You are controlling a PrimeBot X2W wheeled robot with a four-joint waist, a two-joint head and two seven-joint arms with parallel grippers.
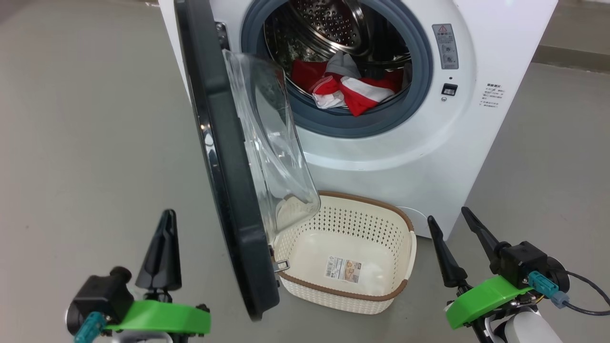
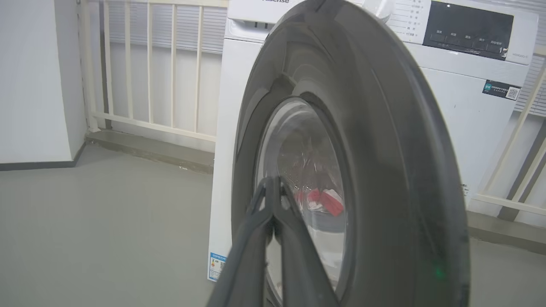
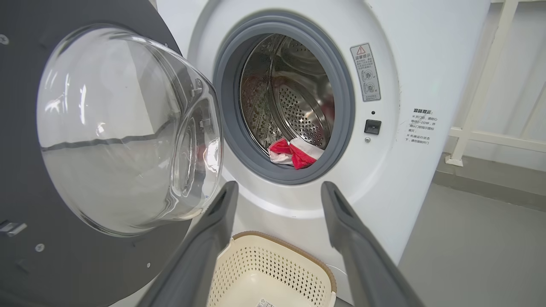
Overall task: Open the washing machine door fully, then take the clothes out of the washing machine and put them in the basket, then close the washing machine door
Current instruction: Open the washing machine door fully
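Observation:
The white washing machine stands ahead with its black-rimmed door swung out toward me, glass bowl facing right. Red and white clothes lie at the drum's front lip, also seen as clothes in the right wrist view. The cream basket sits on the floor below the opening, holding nothing but a sticker. My left gripper is shut and empty, left of the door's outer face; its fingers meet at the tips. My right gripper is open, right of the basket.
Grey floor spreads to the left and right of the machine. A white railing and a low step run behind it, with a white wall at the far left. A cable trails from my right wrist.

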